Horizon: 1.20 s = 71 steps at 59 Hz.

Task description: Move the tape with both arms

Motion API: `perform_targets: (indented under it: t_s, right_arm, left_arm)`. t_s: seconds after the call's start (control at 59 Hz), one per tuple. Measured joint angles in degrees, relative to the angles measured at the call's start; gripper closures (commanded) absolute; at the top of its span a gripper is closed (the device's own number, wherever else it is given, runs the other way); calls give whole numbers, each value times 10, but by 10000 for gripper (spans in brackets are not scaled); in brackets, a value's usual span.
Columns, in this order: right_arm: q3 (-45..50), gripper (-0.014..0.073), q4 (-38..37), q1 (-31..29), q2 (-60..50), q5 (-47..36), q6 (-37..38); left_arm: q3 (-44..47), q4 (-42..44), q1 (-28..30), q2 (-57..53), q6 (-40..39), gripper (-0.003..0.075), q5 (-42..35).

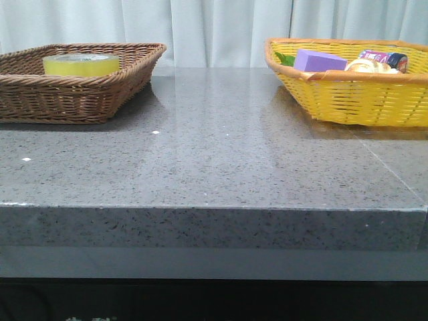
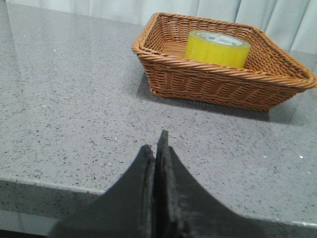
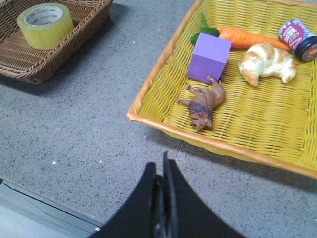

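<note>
The yellow-green tape roll (image 1: 81,64) lies flat in the brown wicker basket (image 1: 67,93) at the table's back left. It also shows in the left wrist view (image 2: 217,48) and the right wrist view (image 3: 45,26). My left gripper (image 2: 157,144) is shut and empty, above the table's front edge, well short of the brown basket (image 2: 208,82). My right gripper (image 3: 161,166) is shut and empty, above the table in front of the yellow basket (image 3: 163,74). Neither arm shows in the front view.
The yellow basket (image 1: 361,100) at the back right holds a purple block (image 3: 209,57), a toy carrot (image 3: 250,38), a croissant (image 3: 267,62), a small jar (image 3: 298,38) and a brown toy animal (image 3: 203,105). Grey stone table (image 1: 214,160) lies between the baskets.
</note>
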Motion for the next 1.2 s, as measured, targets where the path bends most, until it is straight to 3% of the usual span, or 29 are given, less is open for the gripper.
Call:
perform_targets:
  t_s: [0.254, 1.204]
  right_arm:
    - [0, 662, 0, 0, 0, 0, 0]
    - [11, 662, 0, -2, -4, -2, 0]
  left_arm:
    - [15, 7, 0, 0, 0, 740, -111]
    - [15, 7, 0, 0, 0, 740, -120]
